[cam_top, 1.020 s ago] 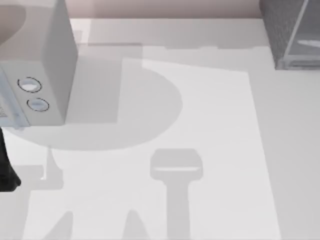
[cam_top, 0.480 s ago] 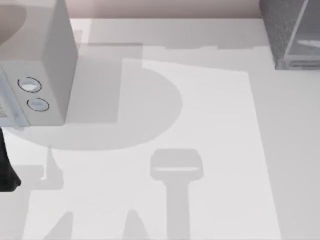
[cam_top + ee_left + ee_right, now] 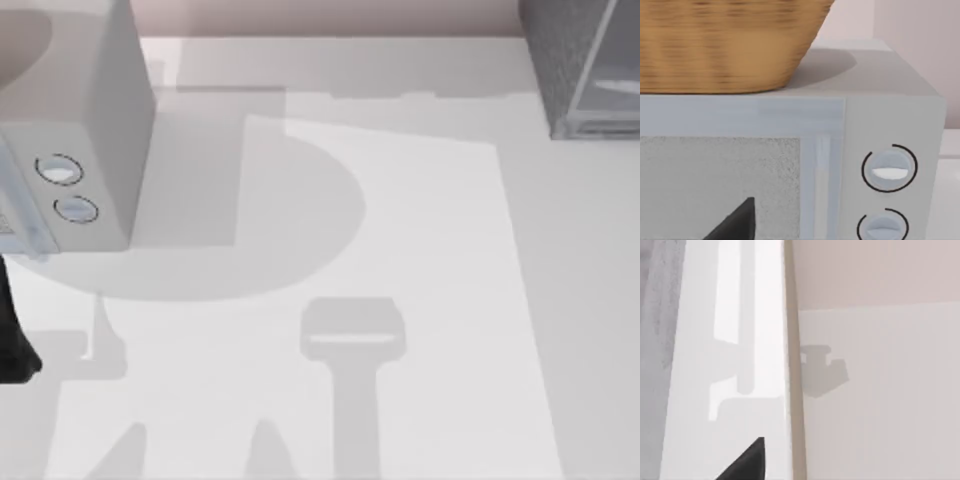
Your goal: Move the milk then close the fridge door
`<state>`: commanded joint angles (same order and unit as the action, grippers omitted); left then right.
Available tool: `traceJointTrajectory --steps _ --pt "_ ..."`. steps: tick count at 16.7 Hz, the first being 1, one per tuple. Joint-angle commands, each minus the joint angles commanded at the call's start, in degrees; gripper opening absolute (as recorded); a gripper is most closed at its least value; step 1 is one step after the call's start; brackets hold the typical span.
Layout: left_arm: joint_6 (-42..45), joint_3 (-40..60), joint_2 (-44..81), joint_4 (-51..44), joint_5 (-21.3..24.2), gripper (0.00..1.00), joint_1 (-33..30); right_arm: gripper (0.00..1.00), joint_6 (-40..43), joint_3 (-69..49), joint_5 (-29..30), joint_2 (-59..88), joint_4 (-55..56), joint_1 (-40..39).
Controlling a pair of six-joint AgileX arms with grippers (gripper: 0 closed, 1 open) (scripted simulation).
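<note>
Overhead, the table lies bare between the dialled box and fridge door; finger states cannot be told.

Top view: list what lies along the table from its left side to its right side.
Left arm's dark link at the left edge → pale box with two round dials → bare white table → dark grey speckled cabinet → its pale glassy fridge door.

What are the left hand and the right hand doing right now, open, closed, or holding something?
Left hand: cannot be told; one dark tip shows.
Right hand: cannot be told, same.
</note>
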<state>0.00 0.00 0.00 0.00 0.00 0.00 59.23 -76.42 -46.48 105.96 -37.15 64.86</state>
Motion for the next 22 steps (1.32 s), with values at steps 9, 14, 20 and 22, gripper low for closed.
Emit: traceJointTrajectory --steps 9,14,20,22 --pt "0.0 0.0 0.0 0.0 0.0 1.0 0.0 1.0 -22.05 1.69 2.97 -0.81 19.49 -11.53" --pt "0.0 0.0 0.0 0.0 0.0 1.0 0.0 1.0 -21.86 3.09 3.17 -0.28 20.51 -10.31" --pt "0.0 0.0 0.0 0.0 0.0 1.0 0.0 1.0 -30.26 7.6 13.01 -3.13 26.24 -21.38" --pt "0.0 0.0 0.0 0.0 0.0 1.0 0.0 1.0 -34.62 9.04 17.18 -4.95 28.99 -28.09"
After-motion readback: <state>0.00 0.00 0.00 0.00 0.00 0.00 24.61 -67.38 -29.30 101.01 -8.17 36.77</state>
